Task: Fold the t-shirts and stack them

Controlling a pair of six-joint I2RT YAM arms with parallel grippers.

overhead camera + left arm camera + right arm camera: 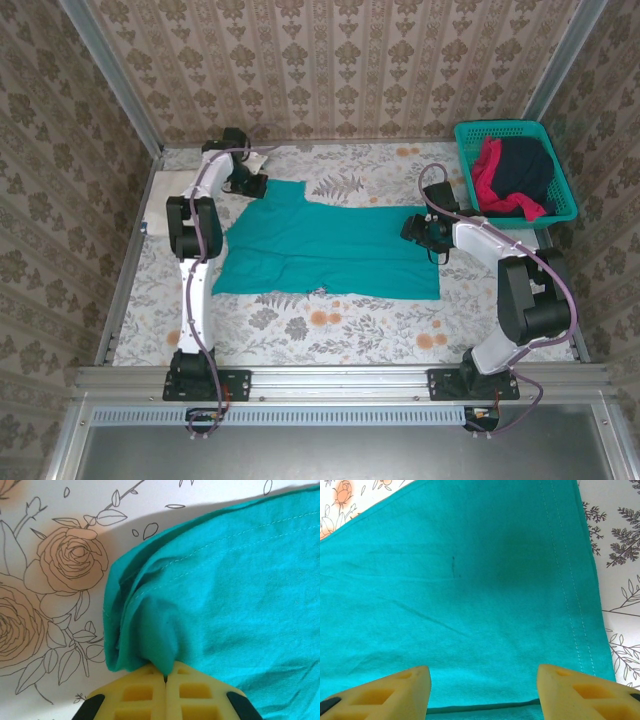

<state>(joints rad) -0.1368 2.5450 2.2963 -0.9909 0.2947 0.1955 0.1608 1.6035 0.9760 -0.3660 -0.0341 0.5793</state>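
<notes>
1. The teal t-shirt (330, 250) lay spread flat on the floral table cover (300, 330). Its long axis ran across the table from the left arm's side to the right arm's side, with one gripper at each end.
2. The left gripper (165, 674) sat at the shirt's far left corner, so the rest of the cloth stretched away to its right. It was plainly the nearer one to that end.
3. Its yellow fingers (135, 695) were pressed together with a bunched fold of teal cloth pinched between the tips, just beside the stitched edge.
4. The right gripper (484, 680) was over the opposite end, near the double-stitched hem. The shirt ran from under it toward the left arm.
5. Its fingers (385, 690) stood well apart and held nothing. From the wrist view I could not say for certain whether the tips touched the fabric or hung just above it.
6. To my eye, any fold across that long axis hinged on the right end being gripped too. Only the left corner was secured.
7. A red shirt (487, 170) and a dark navy shirt (525, 165) lay heaped in the teal mesh basket (500, 127) at the far right corner, apart from the spread shirt and nearer the right arm.
</notes>
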